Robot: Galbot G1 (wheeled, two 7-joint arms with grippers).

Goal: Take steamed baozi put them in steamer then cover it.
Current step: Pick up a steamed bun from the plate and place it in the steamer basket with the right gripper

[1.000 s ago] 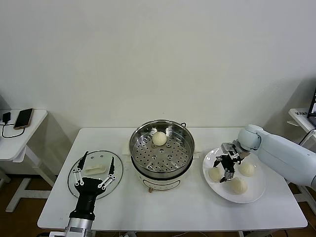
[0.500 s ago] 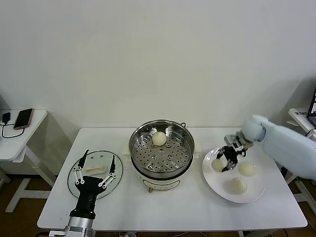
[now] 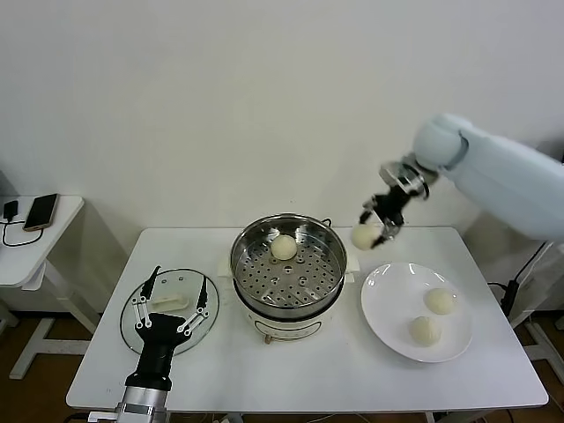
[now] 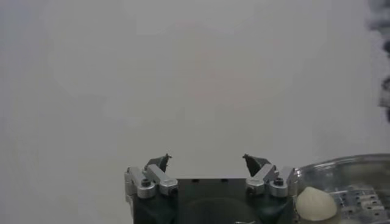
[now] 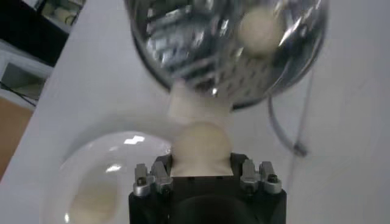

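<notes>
My right gripper is shut on a cream-white baozi and holds it in the air to the right of the steamer. The held baozi also shows in the right wrist view, between the jaws. One baozi lies on the steamer's perforated tray. Two more baozi lie on the white plate. The glass cover lies flat on the table to the left of the steamer. My left gripper is open, well above the cover.
A side table at the far left holds a phone and a cable. The steamer's white base faces the table's front edge. The wall stands close behind the table.
My right gripper closed on one baozi on the plate, lifted it up and carried it left toward the steamer. The plate now holds two. The left arm has not moved.
</notes>
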